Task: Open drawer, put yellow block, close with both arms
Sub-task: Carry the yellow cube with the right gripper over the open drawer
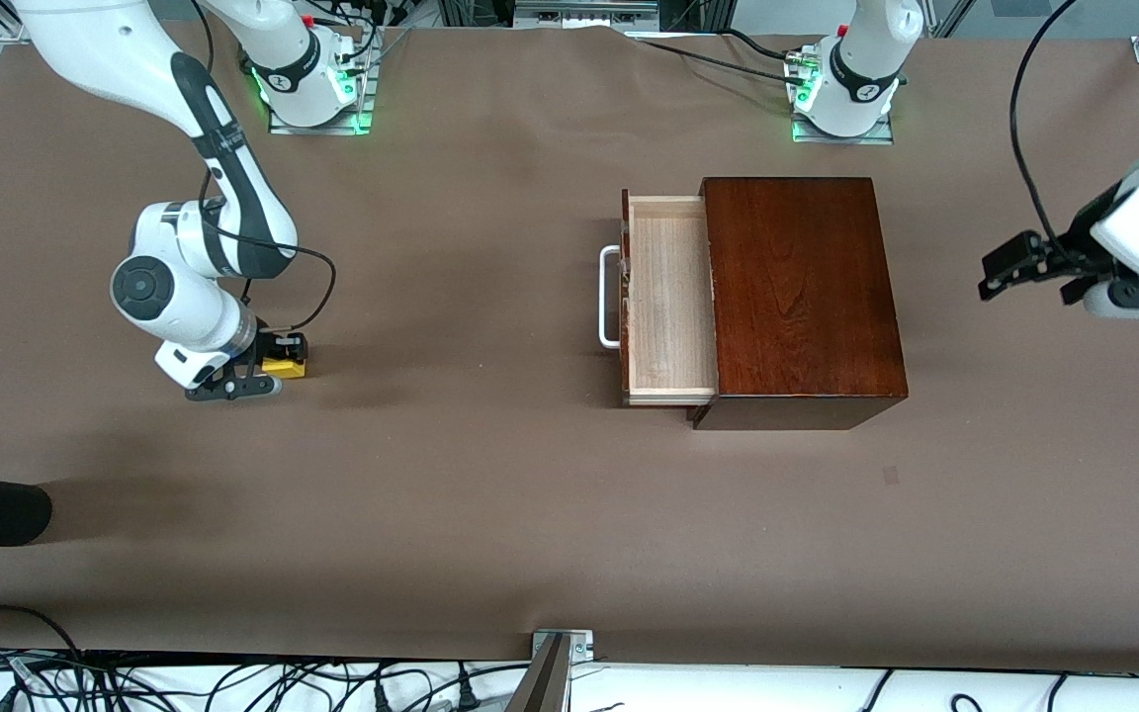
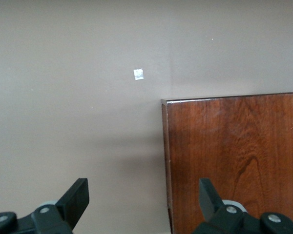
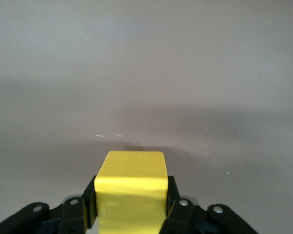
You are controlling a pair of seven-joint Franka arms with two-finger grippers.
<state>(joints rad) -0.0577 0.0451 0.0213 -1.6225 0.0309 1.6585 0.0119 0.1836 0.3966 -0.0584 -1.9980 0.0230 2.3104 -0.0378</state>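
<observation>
At about nine o'clock on the table, toward the right arm's end, the right gripper (image 1: 268, 374) is seen low at the brown cloth with its fingers clamped on the yellow block (image 1: 284, 368); in the right wrist view the cube (image 3: 131, 187) is held squarely between both pads. Whether it has left the cloth cannot be told. Near the centre, at about three o'clock from the block and well apart from it, the drawer (image 1: 666, 302) is pulled out of the mahogany box (image 1: 800, 297), its pale tray bare and its white handle (image 1: 609, 297) facing the block. At the left arm's end the left gripper (image 1: 1029, 267) waits in the air, fingers apart. The block is best lifted straight, carried level over the tray and lowered before release. Counted: one block, one drawer, two grippers.
</observation>
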